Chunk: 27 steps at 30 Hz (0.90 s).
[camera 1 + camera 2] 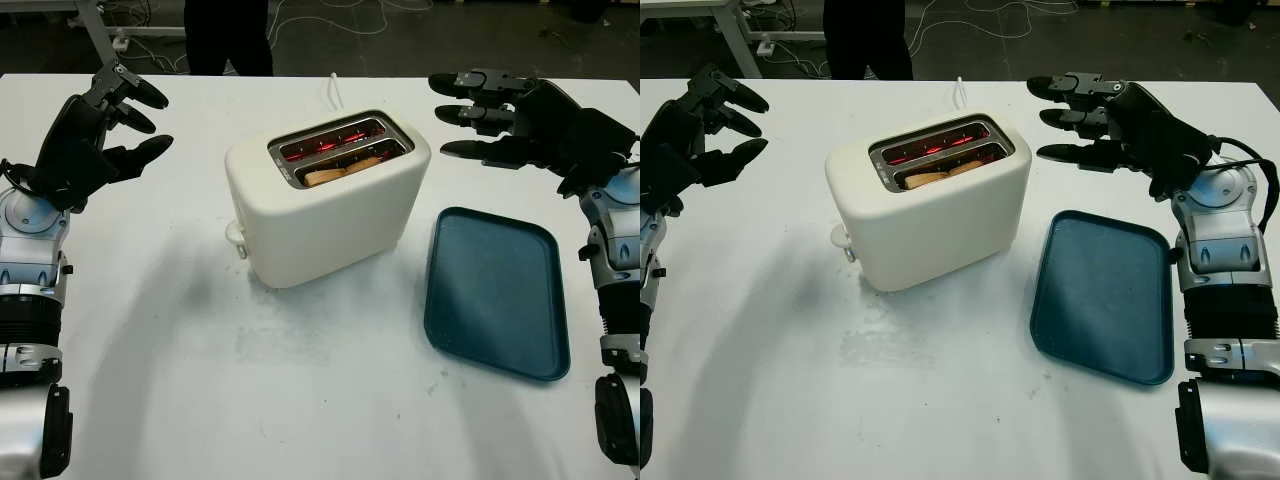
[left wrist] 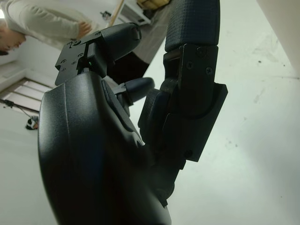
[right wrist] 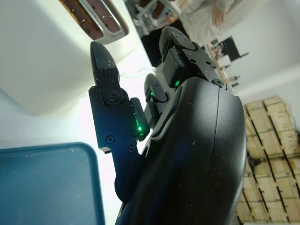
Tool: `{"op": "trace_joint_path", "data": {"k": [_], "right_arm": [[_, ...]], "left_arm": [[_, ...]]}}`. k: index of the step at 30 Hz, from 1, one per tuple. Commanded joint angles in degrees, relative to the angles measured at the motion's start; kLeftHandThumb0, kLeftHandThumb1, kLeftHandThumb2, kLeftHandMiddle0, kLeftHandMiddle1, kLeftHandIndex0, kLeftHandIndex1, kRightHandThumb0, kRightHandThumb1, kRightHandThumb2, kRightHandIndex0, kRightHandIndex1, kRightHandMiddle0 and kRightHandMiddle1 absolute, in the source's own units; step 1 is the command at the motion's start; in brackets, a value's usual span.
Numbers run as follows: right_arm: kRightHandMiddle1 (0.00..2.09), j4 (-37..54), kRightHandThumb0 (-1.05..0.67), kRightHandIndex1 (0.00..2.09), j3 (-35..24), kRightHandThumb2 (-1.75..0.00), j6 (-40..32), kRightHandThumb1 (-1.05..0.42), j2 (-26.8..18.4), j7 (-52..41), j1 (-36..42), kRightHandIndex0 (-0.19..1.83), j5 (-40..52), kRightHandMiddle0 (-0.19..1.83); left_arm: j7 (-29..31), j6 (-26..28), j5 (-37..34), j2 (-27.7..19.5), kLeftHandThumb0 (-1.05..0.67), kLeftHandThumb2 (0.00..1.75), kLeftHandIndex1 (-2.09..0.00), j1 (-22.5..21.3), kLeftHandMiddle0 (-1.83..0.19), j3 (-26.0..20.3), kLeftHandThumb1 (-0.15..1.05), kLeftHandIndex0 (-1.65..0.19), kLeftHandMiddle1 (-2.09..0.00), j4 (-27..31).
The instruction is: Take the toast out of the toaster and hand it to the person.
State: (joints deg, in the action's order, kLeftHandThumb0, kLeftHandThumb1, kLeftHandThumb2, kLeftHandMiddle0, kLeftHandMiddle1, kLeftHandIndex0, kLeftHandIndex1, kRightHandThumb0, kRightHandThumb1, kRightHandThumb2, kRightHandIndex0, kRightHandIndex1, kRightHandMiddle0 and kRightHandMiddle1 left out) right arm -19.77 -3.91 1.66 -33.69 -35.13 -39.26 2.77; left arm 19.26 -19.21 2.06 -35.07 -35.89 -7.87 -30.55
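Sitting mid-table, one cream toaster (image 1: pixel 325 200) has two slots glowing red, and one slice of toast (image 1: pixel 340 170) shows in the nearer slot, still down inside. One blue tray (image 1: pixel 495 290) lies just to its right on the white table (image 1: pixel 200 380). Two robot hands are raised above the table, both holding nothing: the left hand (image 1: pixel 105 125) well left of the toaster, the right hand (image 1: pixel 500 120) near its right end. One person (image 1: pixel 228 35) stands beyond the far edge.

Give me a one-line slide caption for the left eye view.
Toast sits in the cream toaster; open left hand and right hand flank it, blue tray alongside.
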Motion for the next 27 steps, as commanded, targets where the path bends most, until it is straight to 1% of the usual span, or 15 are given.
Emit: {"op": "trace_joint_path", "data": {"k": [1, 5, 10, 13, 17, 20, 22, 25, 27], "right_arm": [[0.00, 0.76, -0.36, 0.01, -0.04, -0.02, -0.25, -0.92, -0.26, 0.27, -0.29, 0.48, -0.04, 0.46], [0.00, 1.53, -0.34, 0.00, 0.08, -0.02, -0.83, -0.92, -0.52, 0.24, -0.28, 0.47, -0.24, 0.45], [0.00, 0.78, -0.33, 0.01, -0.03, -0.03, -0.31, -0.92, -0.26, 0.00, -0.32, 0.48, 0.09, 0.45], [0.00, 1.02, -0.33, 0.00, 0.12, -0.02, -0.34, -0.92, -0.57, -0.07, -0.45, 0.47, -0.23, 0.45], [0.01, 1.27, -0.34, 0.01, 0.02, -0.01, -0.60, -0.91, -0.92, -0.19, -0.71, 0.49, -0.21, 0.46], [0.01, 1.34, -0.35, 0.01, -0.21, 0.00, -1.47, -0.88, -0.80, -0.46, -1.10, 0.49, 0.46, 0.46], [0.01, 1.54, -0.37, 0.02, -0.39, 0.00, -0.39, -0.82, -0.78, 0.42, -1.69, 0.51, -0.01, 0.48], [0.03, 2.75, -0.31, 0.04, -0.76, 0.00, 0.26, -0.74, -0.48, 2.48, -3.03, 0.55, -0.65, 0.52], [0.05, 2.42, -0.30, 0.07, -0.79, 0.00, 2.41, -0.71, -0.30, 3.85, -4.85, 0.61, -1.26, 0.57]], "left_arm": [[-0.14, -0.71, -0.07, 0.01, -1.05, 0.33, -1.55, 0.29, 0.00, -0.02, 0.92, 0.00, -1.64, 0.27], [0.06, 0.14, -0.45, 0.15, -1.05, 0.30, -1.56, 0.44, 0.00, -0.16, 0.92, 0.00, -1.64, 0.88], [0.36, -0.29, -0.38, -0.01, -1.05, 0.31, -1.56, 0.37, 0.00, -0.05, 0.92, 0.00, -1.64, 0.38], [0.62, -0.52, -1.36, 0.50, -1.05, 0.28, -1.55, 0.27, 0.00, -0.48, 0.92, 0.00, -1.63, -0.11], [0.16, -0.10, -0.27, 0.16, -1.05, 0.29, -1.55, 0.41, 0.00, -0.06, 0.92, 0.00, -1.63, 0.61], [0.31, -0.59, -0.36, 0.25, -1.05, 0.31, -1.55, 0.27, 0.00, -0.09, 0.92, 0.00, -1.63, 0.16], [0.43, -0.85, -0.79, 0.38, -1.05, 0.31, -1.55, 0.23, 0.00, -0.33, 0.92, 0.00, -1.63, -0.10], [0.66, -0.97, -1.16, 0.38, -1.05, 0.30, -1.54, 0.18, 0.00, -0.50, 0.92, 0.00, -1.62, -0.31], [0.45, -0.39, -0.76, 0.19, -1.05, 0.30, -1.54, 0.37, 0.00, -0.36, 0.92, 0.00, -1.62, 0.33]]}}
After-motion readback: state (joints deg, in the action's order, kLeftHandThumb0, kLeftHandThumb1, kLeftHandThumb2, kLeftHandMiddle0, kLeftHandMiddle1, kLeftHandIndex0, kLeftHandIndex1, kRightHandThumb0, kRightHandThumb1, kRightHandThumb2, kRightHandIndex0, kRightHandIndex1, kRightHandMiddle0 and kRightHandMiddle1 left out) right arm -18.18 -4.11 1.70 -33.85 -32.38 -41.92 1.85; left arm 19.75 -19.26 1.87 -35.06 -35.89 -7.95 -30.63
